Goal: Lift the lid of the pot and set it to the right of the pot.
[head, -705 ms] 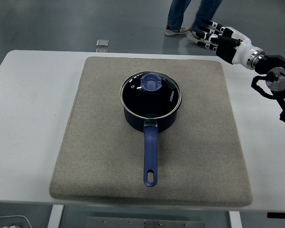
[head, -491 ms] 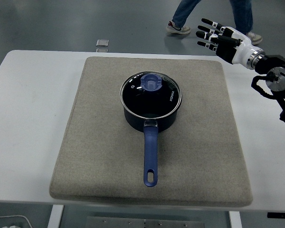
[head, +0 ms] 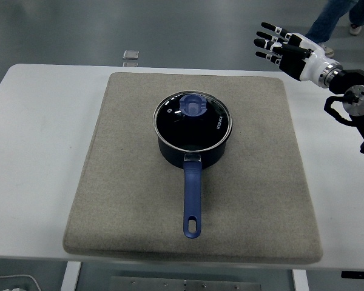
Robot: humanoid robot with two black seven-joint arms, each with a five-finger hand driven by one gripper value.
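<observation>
Nearest, the pot [head: 193,145] sits at frame centre on a grey mat [head: 109,200] on the white desk [head: 36,151], its handle pointing toward the bottom edge. Its lid [head: 193,120] is on, with small white lettering too fine to read. Upper right, the right hand [head: 285,47] hovers empty, fingers spread; a grip off the small blue knob [head: 193,106] could slip or drag the pot.

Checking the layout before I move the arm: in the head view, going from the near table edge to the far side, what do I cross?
Table edge → mat → pot handle → pot → lid → small metal piece just beyond the far table edge. The right hand hangs open beyond the mat's far right corner.
</observation>
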